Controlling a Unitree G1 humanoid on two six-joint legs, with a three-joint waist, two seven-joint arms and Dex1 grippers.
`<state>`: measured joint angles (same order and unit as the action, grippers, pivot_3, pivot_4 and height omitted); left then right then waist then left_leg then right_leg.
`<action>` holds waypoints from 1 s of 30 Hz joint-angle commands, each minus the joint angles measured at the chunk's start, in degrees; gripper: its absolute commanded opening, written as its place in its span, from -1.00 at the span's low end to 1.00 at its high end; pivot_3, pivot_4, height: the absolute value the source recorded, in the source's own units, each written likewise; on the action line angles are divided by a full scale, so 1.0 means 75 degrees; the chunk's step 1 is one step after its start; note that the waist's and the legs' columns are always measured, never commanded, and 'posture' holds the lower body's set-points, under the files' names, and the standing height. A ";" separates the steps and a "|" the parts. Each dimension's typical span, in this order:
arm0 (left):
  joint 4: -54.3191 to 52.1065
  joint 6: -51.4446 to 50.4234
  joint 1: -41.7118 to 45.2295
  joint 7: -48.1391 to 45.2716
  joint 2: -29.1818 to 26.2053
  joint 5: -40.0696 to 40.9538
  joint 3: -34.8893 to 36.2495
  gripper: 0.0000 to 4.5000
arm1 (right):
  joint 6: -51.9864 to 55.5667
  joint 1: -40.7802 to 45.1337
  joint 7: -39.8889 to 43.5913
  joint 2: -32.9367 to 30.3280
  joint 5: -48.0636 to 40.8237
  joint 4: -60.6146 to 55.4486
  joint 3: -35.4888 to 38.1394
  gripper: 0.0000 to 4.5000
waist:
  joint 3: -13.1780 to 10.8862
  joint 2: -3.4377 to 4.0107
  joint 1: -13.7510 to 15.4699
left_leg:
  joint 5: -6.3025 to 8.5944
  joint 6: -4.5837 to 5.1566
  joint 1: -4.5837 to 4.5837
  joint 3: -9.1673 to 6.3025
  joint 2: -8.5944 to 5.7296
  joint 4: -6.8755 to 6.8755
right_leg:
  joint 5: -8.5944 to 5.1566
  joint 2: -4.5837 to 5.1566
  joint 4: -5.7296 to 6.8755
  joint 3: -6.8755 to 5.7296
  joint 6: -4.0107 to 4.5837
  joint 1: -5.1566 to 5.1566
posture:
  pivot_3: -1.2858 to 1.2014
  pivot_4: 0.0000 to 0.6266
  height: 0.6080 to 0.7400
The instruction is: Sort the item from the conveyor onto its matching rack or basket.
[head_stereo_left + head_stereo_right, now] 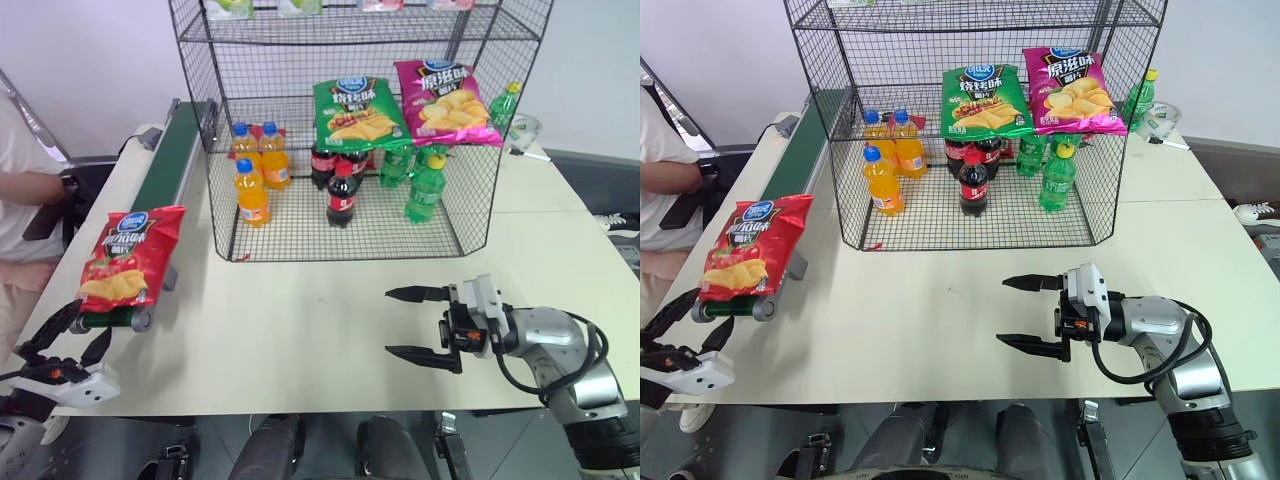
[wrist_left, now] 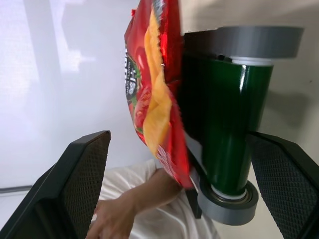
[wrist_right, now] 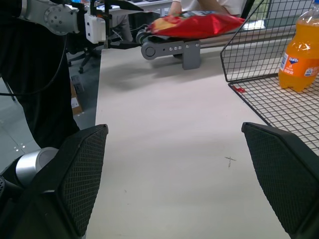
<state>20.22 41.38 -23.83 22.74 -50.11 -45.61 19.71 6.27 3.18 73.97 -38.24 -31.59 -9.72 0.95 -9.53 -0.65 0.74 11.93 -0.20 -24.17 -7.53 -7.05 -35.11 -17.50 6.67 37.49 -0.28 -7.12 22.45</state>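
Two grippers are out over the pale bench (image 1: 300,340), and both stand with jaws wide and nothing between them. The left gripper (image 1: 62,335) hangs just off the bench's near left corner, its black fingers spread a little short of the conveyor's end roller. The right gripper (image 1: 424,324) hovers above the bench toward the near right side, pointing across toward the left, well apart from everything.

The red chip bag (image 1: 128,257) lies on the near end of the conveyor (image 1: 170,150), its lower edge drooping over the grey end roller (image 2: 227,199); from the left wrist view the bag sits between the two spread fingers but touches neither. The dark-green belt runs along the bench's left edge toward the far side.

The black wire rack (image 1: 350,120) stands at the far middle of the bench. A green chip bag (image 1: 357,112) and a magenta chip bag (image 1: 445,100) lean inside it, above orange soda bottles (image 1: 256,170), cola bottles (image 1: 340,185) and green bottles (image 1: 425,185) on its lowest tier.

A person's arm (image 1: 25,187) shows beyond the bench's left edge, beside the conveyor.
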 commanded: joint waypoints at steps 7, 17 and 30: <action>-0.0064 -0.0013 0.0147 0.0190 -0.0159 0.0354 -0.0239 0.99 | -0.0176 -0.0004 -0.0040 -0.0024 0.0055 -0.0103 0.0135 1.00 | 0.0001 0.0000 0.0003 | -0.0002 0.0002 0.0004 0.0001 0.0000 -0.0002 | 0.0001 0.0000 0.0008 0.0000 -0.0001 -0.0001 | 0.03 -0.52 1.00; -0.0081 0.0115 0.0121 0.0149 -0.0221 0.0659 -0.0355 -0.68 | -0.0258 -0.0022 -0.0061 0.0017 0.0158 -0.0025 0.0113 1.00 | 0.0002 -0.0002 0.0000 | -0.0004 0.0005 0.0009 0.0001 -0.0001 -0.0004 | 0.0001 0.0000 0.0015 0.0000 -0.0001 -0.0003 | 0.03 -0.52 1.00; -0.2355 -0.0175 -0.0550 -0.0391 -0.0011 0.1159 0.0578 -0.98 | -0.0861 0.0215 -0.1203 0.0633 -0.0014 0.0397 0.1163 1.00 | 0.0005 -0.0009 0.0002 | -0.0002 0.0001 0.0015 0.0001 0.0000 -0.0006 | 0.0001 0.0002 0.0017 0.0001 -0.0001 -0.0012 | 0.03 -0.52 1.00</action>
<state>7.74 40.30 -27.79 21.06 -50.19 -39.20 21.16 2.61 3.29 67.95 -34.52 -30.99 -7.29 6.23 -9.50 -0.72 0.76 11.92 -0.20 -24.05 -7.52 -7.06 -35.15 -17.50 6.68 37.62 -0.28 -7.12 22.37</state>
